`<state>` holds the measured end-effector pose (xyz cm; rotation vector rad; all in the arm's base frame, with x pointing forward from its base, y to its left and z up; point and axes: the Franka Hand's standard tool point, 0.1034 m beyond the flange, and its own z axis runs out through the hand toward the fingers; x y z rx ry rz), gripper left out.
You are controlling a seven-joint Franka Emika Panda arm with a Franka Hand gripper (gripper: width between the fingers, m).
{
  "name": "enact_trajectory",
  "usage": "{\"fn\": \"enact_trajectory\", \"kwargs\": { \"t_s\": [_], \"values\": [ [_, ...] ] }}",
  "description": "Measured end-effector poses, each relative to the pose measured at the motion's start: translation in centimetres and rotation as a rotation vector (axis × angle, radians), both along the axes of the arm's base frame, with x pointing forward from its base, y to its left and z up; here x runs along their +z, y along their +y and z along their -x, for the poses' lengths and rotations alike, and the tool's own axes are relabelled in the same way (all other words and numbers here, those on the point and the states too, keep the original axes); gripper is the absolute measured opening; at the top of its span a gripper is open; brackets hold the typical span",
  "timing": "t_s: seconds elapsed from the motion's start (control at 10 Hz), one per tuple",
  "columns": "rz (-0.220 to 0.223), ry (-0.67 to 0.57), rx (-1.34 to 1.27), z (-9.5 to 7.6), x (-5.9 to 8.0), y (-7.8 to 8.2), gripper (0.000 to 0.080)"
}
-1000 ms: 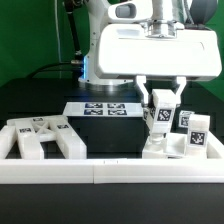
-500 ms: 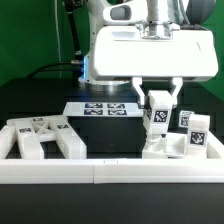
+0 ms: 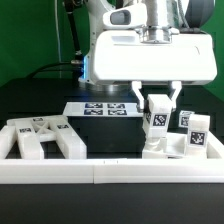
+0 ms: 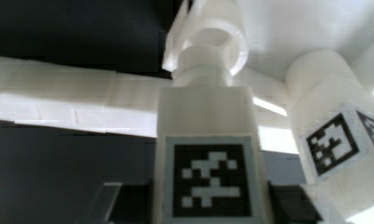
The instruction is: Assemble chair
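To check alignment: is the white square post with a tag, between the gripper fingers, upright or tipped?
Upright: the white square post held in the gripper shows vertical sides in the exterior view.

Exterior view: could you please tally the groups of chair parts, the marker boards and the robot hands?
Groups of chair parts: 2, at the exterior view's left and right
Marker board: 1
Hand: 1, closed on a post
Total: 4

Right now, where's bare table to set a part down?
Mid-table black patch: marker board behind, front rail before it, slab parts on the exterior view's left. The exterior view's right is crowded: the post in the jaws is close beside other tagged parts.
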<state>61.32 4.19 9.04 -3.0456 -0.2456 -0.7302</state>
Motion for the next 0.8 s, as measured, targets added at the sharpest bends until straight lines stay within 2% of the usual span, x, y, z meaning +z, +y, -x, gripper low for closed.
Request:
{"fn": "enact_trajectory", "kwargs": {
  "t_s": [0.4, 0.8],
  "values": [
    [-0.008, 0.004, 0.002, -0.1, -0.3, 0.3, 0.0290],
    [-0.006, 0.018, 0.005, 0.4, -1.4, 0.5, 0.0290]
  ]
}}
